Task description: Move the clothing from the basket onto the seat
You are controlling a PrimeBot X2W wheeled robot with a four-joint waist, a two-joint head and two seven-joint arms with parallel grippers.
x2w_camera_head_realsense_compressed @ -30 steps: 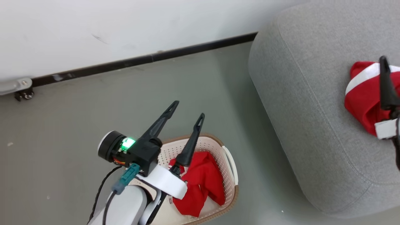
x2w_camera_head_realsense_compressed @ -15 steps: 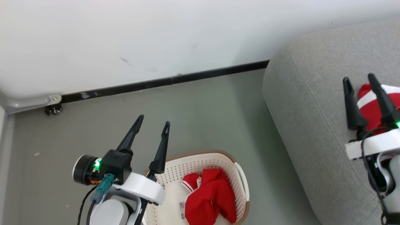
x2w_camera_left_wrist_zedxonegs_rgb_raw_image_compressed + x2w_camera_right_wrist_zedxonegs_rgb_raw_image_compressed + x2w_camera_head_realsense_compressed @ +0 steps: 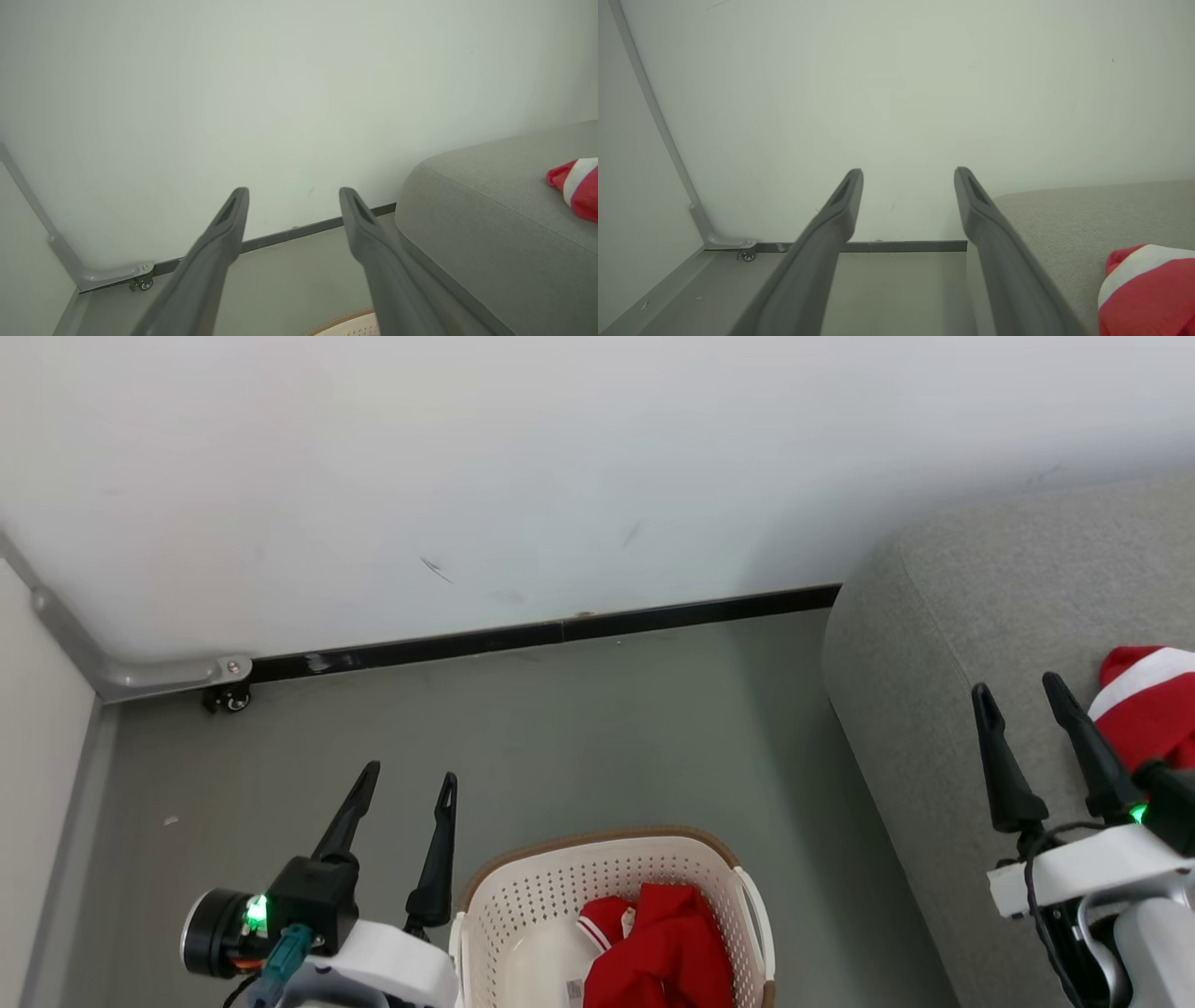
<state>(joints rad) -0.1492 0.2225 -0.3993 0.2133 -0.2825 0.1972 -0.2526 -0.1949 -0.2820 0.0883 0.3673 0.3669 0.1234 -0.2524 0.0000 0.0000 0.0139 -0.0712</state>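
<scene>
Clothing (image 3: pixel 667 952) in basket (image 3: pixel 560 887), 1 pc on seat (image 3: pixel 934 644).

Head view. No text, number, brand or sign can be read from where I look. The one printed item is a small white paper label (image 3: pixel 573 992) inside the cream-white perforated plastic laundry basket with the brown rim band (image 3: pixel 560 877), just beside the left edge of the bright red fabric clothing (image 3: pixel 672 961) heaped there. Dark marks stand on this label, but they are too small for me to make out. A pale sewn tag (image 3: pixel 627 921) shows at the white-striped collar of that clothing; I cannot tell whether it bears print.
</scene>
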